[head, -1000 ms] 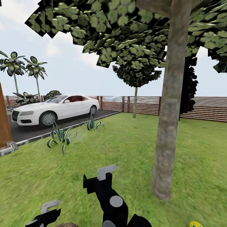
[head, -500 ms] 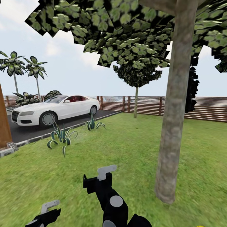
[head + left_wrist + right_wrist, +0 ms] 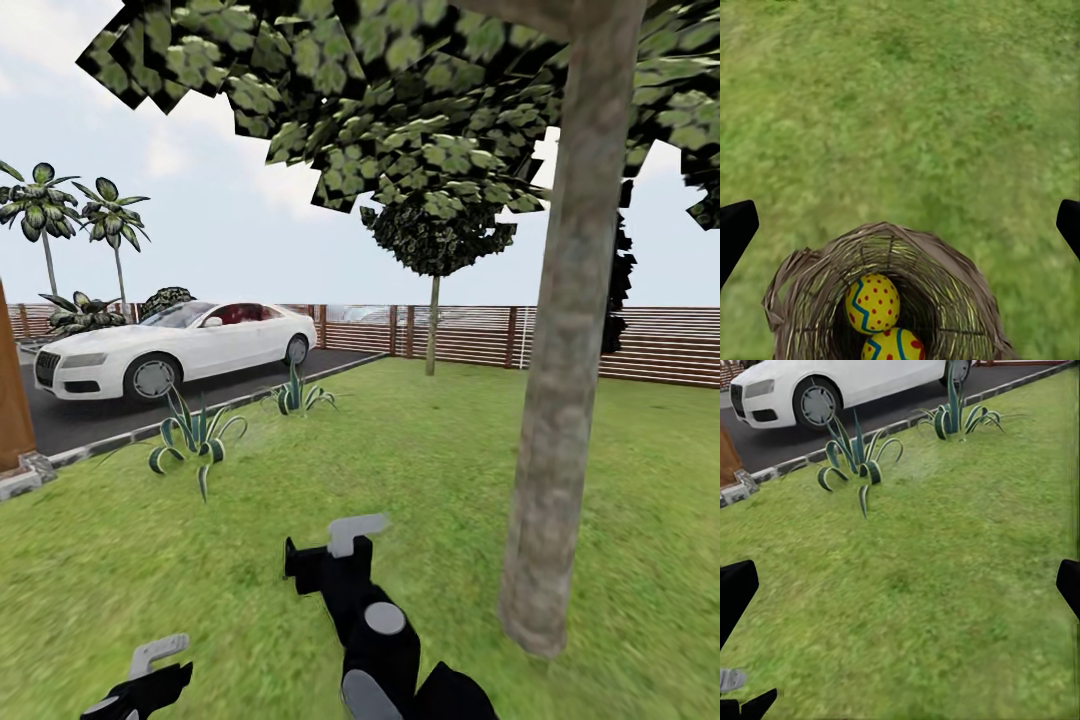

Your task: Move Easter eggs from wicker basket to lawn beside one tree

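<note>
- Both pincers stand released and empty: left pincer (image 3: pixel 900 217) hangs over the wicker basket (image 3: pixel 802 285), right pincer (image 3: pixel 900 585) points at bare lawn (image 3: pixel 945 585).
- Two Easter eggs (image 3: pixel 872 302) lie in the basket's hollow, one partly under the other; the third I cannot see.
- To do this well, I judge I should lower the left pincer straight down, centre the jaws on the upper egg, and clench gently, clear of the braided rim.
- Eggs look yellow, with blue zigzags and red dots; smooth, likely slippery.
- Nearby stands the tree (image 3: pixel 560 420), thick and grey-brown, a good drop spot.
</note>
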Controlling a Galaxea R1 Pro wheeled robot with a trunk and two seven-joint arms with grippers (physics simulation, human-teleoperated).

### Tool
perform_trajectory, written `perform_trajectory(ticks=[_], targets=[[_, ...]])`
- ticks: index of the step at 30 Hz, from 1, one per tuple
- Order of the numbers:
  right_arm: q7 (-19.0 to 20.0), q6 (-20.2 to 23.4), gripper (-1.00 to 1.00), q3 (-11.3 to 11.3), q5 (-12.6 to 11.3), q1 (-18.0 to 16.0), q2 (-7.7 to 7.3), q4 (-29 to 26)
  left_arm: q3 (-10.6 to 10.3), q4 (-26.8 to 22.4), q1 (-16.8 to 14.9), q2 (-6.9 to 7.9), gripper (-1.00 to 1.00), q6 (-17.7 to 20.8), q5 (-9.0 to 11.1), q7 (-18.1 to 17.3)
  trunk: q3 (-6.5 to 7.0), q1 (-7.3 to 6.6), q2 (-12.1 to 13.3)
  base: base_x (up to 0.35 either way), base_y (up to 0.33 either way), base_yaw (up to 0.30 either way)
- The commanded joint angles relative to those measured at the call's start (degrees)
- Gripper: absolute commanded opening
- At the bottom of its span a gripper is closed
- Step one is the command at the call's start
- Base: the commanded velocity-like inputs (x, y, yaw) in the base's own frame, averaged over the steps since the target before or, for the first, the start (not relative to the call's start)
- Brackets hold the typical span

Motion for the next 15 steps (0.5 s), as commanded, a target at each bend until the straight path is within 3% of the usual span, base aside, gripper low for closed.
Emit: perform_trajectory(ticks=[1, 4, 10, 15], targets=[[-0.5, 0.2, 1.00, -1.0, -0.4, -0.1, -0.04, -0.1, -0.5, 0.0, 0.0, 0.06, 1.00, 0.0, 0.6, 0.0, -0.02, 0.04, 0.0, 0.190, 0.083, 0.000], [-0.6, 0.3, 1.00, -2.6, -0.4, -0.1, -0.10, -0.1, -0.5, 0.0, 0.0, 0.06, 1.00, 0.0, 0.6, 0.0, -0.02, 0.04, 0.0, 0.131, 0.054, 0.000], [-0.9, 1.0, 1.00, -8.4, -0.4, -0.1, -0.23, -0.1, -0.5, 0.0, 0.0, 0.09, 1.00, 0.1, 0.6, -0.2, -0.02, 0.04, 0.0, 0.037, 0.015, 0.000], [-1.0, 1.3, 1.00, -10.0, -0.3, -0.1, -0.26, 0.0, -0.5, -0.1, -0.1, 0.07, 1.00, 0.2, 0.5, -0.4, -0.02, 0.04, 0.0, 0.006, 0.003, 0.000]])
